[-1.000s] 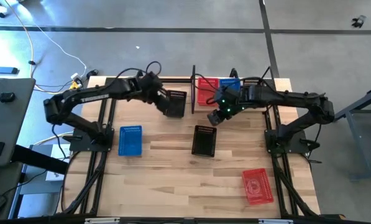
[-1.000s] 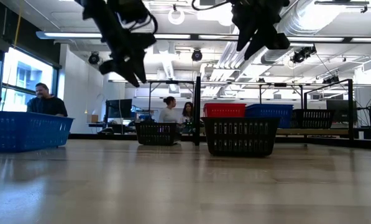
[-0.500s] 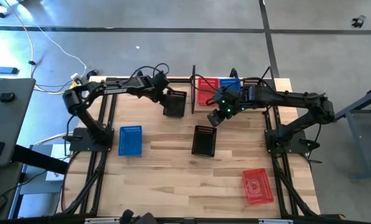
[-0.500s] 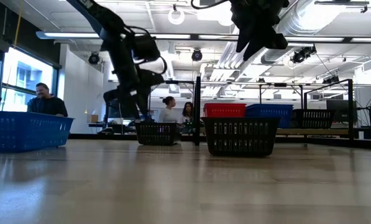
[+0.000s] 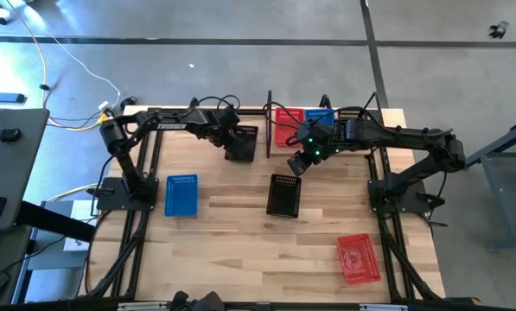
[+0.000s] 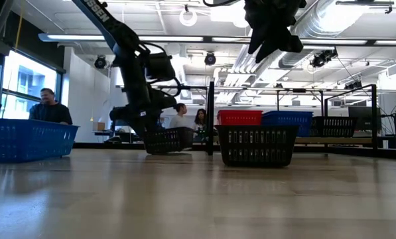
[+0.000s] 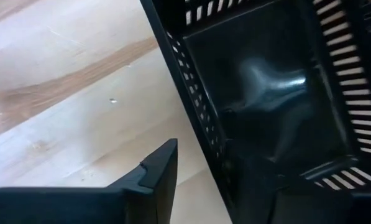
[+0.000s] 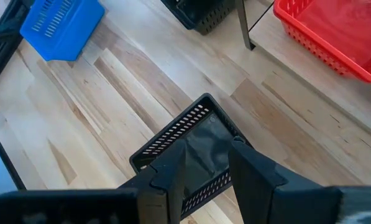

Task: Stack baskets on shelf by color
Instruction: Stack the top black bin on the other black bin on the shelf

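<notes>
My left gripper (image 5: 233,141) (image 6: 146,133) is down at a black basket (image 5: 245,143) (image 6: 172,141) that stands on the table just left of the shelf (image 5: 269,111). It is open, with one finger outside the basket's wall and one inside. My right gripper (image 5: 299,161) (image 8: 207,163) hangs open and high above a second black basket (image 5: 283,194) (image 8: 185,140) in the table's middle. On the shelf sit a red basket (image 5: 287,124), a blue basket (image 5: 320,116) and a black basket (image 5: 353,113). My left gripper (image 7: 201,134) comes from above with one finger (image 7: 161,168) outside the black basket's side wall (image 7: 194,112) and the other inside the basket. I cannot tell whether either finger touches the wall. The basket rests on the table.
A blue basket (image 5: 181,194) lies at the table's left, and a red basket (image 5: 358,257) near its right near corner. The arm-mount frames (image 5: 128,186) (image 5: 387,194) stand at both sides. People sit in the room beyond the table (image 6: 48,109).
My left gripper has come down from high above the table to the black basket beside the shelf, and its arm has folded in toward the far edge. The basket and my right arm have stayed in place.
</notes>
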Robot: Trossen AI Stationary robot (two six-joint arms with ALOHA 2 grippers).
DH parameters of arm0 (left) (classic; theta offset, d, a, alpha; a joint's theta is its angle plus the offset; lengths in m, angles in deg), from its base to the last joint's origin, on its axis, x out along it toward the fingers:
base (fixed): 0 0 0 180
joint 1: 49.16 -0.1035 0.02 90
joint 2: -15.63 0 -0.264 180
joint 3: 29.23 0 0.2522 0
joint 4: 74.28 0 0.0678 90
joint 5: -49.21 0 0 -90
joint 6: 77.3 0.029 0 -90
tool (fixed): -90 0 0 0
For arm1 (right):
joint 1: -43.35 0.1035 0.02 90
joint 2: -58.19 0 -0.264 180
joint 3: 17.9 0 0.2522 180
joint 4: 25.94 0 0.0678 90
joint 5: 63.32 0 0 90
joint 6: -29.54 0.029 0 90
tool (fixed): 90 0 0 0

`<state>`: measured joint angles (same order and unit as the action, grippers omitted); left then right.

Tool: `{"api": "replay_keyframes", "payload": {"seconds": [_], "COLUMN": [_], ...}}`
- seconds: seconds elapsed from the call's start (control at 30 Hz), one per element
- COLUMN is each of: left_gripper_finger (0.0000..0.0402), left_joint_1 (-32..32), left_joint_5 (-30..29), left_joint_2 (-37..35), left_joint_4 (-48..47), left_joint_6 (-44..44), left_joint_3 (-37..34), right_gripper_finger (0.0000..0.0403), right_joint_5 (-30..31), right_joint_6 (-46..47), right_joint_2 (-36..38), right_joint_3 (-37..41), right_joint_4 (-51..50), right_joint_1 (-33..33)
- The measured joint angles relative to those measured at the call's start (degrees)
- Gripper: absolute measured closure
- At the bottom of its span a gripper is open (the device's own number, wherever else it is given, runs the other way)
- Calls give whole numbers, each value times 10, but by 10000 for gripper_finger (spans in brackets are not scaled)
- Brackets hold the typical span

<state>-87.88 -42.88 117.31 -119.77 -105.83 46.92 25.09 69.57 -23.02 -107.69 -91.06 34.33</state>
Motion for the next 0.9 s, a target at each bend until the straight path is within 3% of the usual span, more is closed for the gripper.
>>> {"api": "replay_keyframes", "payload": {"seconds": [0.37,0.67,0.9], "left_gripper_finger": [395,399,400], "left_joint_1": [2,29,79], "left_joint_5": [3,18,-20], "left_joint_2": [4,-62,-155], "left_joint_4": [-1,-20,-71], "left_joint_6": [1,2,-10], "left_joint_3": [0,0,0], "right_gripper_finger": [295,295,295], "right_joint_5": [-4,-19,-4], "right_joint_6": [0,0,-3], "right_joint_2": [0,0,0], "right_joint_3": [0,0,0], "right_joint_4": [11,84,132], "right_joint_1": [1,35,76]}}
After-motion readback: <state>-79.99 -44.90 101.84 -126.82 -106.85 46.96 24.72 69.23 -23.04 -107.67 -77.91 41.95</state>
